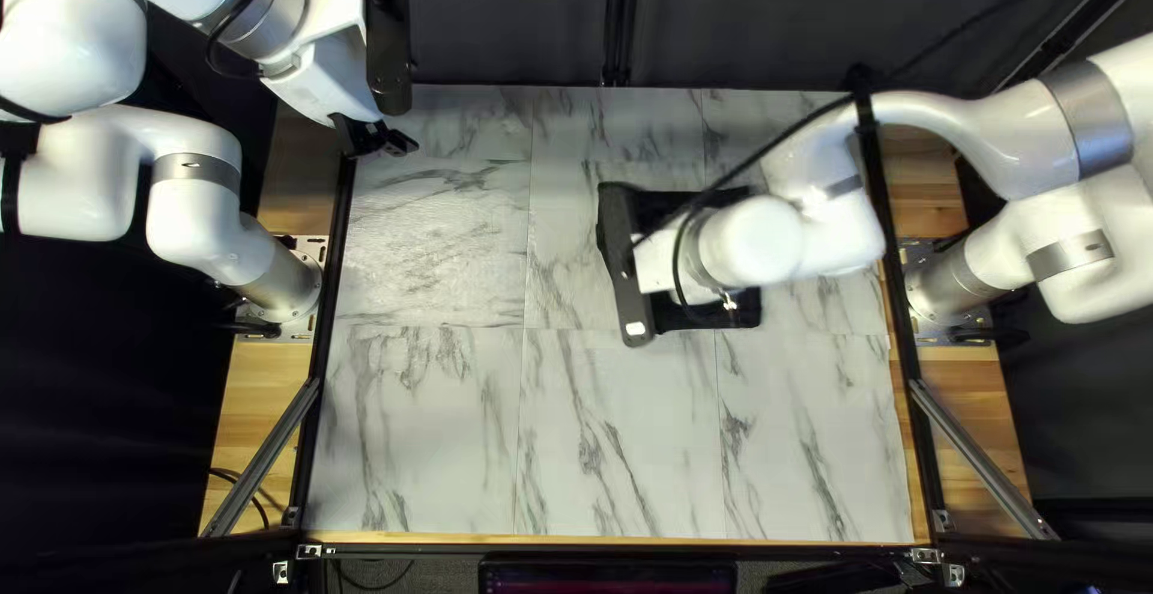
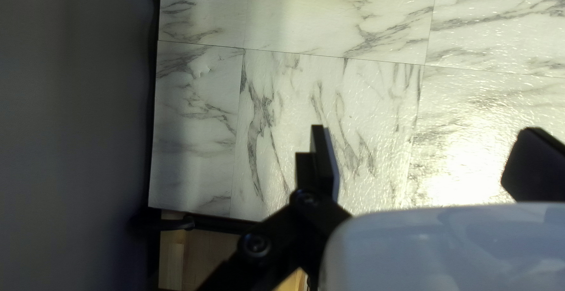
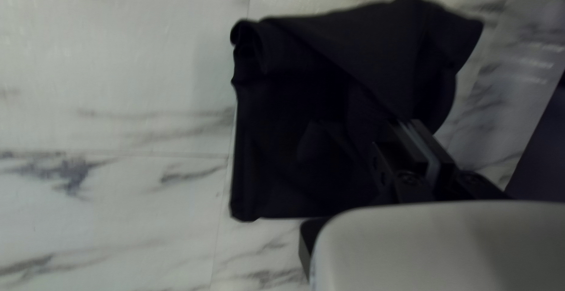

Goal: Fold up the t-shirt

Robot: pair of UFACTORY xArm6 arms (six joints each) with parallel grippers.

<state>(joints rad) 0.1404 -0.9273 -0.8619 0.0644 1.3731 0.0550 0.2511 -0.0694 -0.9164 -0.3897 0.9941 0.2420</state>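
At the upper left of the top left view, my left gripper (image 1: 392, 144) hung with fingers spread; right of centre, the black t-shirt (image 1: 697, 314) lay on the table (image 1: 613, 438), pinched by my right gripper (image 1: 655, 267).

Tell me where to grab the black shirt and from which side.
Probably by the rolled corner of the black shirt, from above, closing across the roll: it curls up, while the neighbouring corner looks flatter.

Near tabletop (image 1: 625, 462) offers passage; the right arm (image 1: 769, 240) overhangs the t-shirt (image 3: 294, 120).
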